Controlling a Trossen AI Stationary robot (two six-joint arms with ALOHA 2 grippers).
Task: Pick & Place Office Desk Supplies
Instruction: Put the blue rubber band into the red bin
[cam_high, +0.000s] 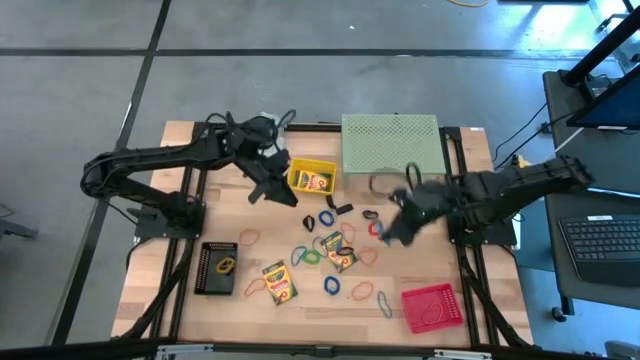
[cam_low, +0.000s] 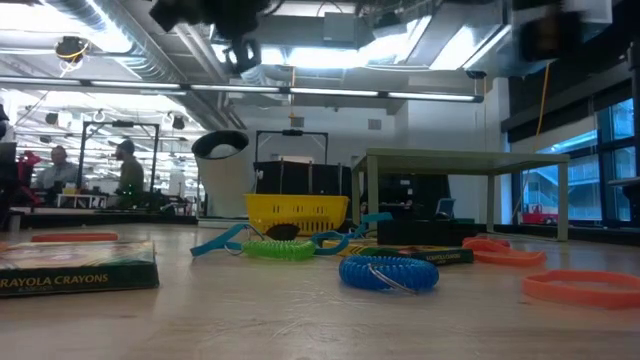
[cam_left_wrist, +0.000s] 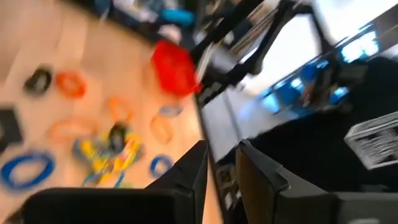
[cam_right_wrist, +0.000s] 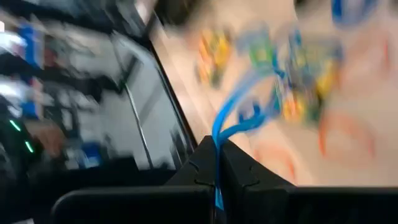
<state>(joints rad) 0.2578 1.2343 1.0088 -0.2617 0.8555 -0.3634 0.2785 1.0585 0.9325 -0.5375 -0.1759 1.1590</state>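
Right gripper (cam_right_wrist: 217, 163) raised over table centre-right, fingers pinching a blue rubber band (cam_right_wrist: 239, 118), left gripper (cam_left_wrist: 221, 171) raised beside the yellow basket (cam_high: 311, 178), fingers slightly parted, empty

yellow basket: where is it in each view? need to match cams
High view: the yellow basket sits at the table's far side, left of centre, a crayon box inside.
Low view: centre, far back on the tabletop.
Left wrist view: not in it.
Right wrist view: not in it, as far as the blur lets me tell.
Shared landmark: the pale green perforated stand, just right of the basket in both.
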